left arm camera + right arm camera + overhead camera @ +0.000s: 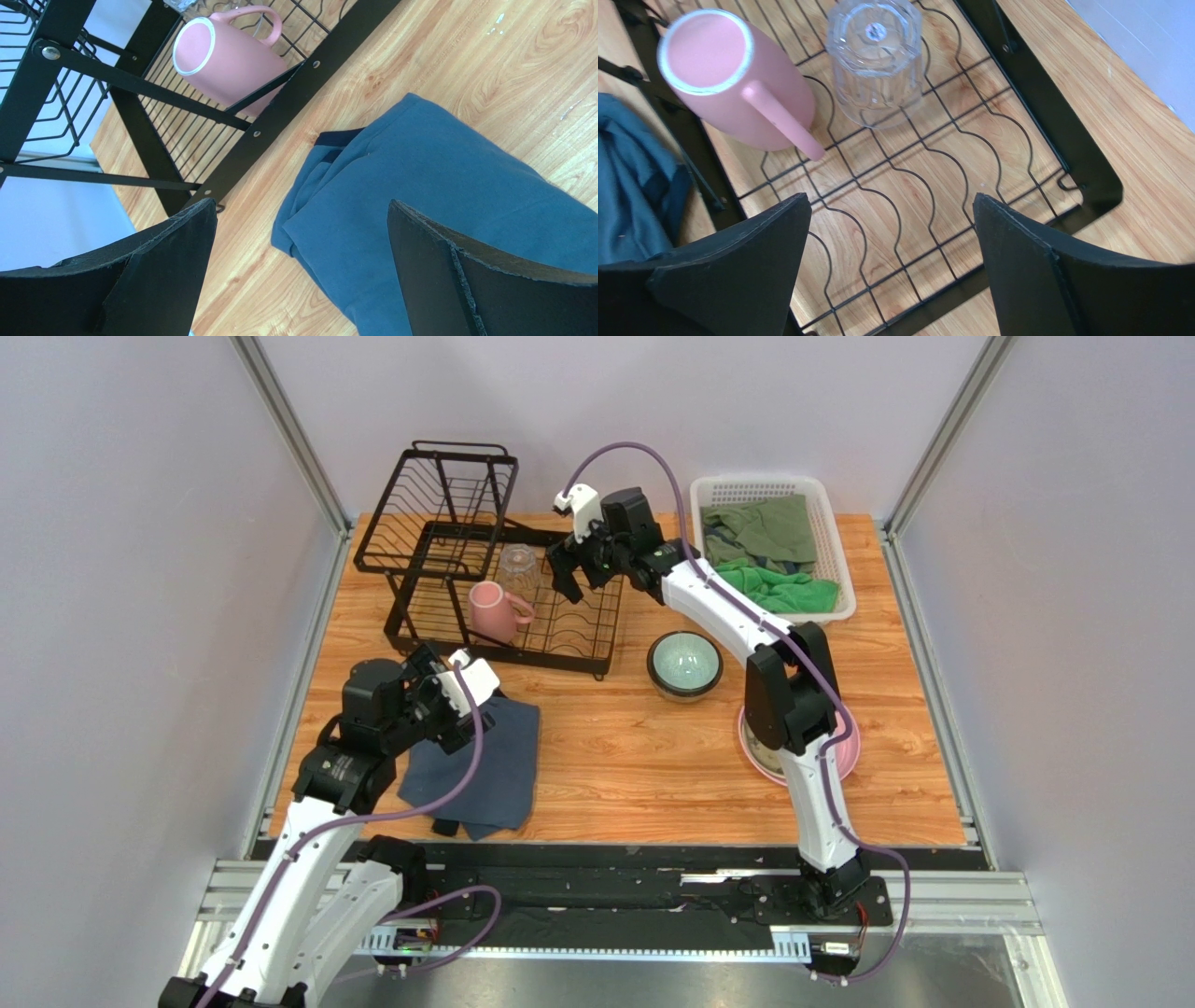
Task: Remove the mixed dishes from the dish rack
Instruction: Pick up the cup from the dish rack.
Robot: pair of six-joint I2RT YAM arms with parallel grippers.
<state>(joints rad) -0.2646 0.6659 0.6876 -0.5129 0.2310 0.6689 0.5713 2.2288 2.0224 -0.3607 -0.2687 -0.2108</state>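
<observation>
The black wire dish rack (421, 623) stands at the back left. On its lower tray (927, 189) a pink mug (494, 611) and a clear glass (519, 564) stand upside down; both show in the right wrist view, mug (731, 77) and glass (875, 59). My right gripper (572, 583) hovers open over the tray's right end, empty. The dark bowl with teal inside (685, 664) sits on the table right of the rack. A pink plate (842, 752) lies partly hidden behind my right arm. My left gripper (456, 703) is open and empty above the blue-grey cloth, near the rack's front; the mug shows ahead (224, 59).
A folded blue-grey cloth (484, 763) lies front left, also under my left fingers (449, 203). A white basket (831, 525) of green cloths stands at the back right. Grey walls enclose the wooden table (631, 770).
</observation>
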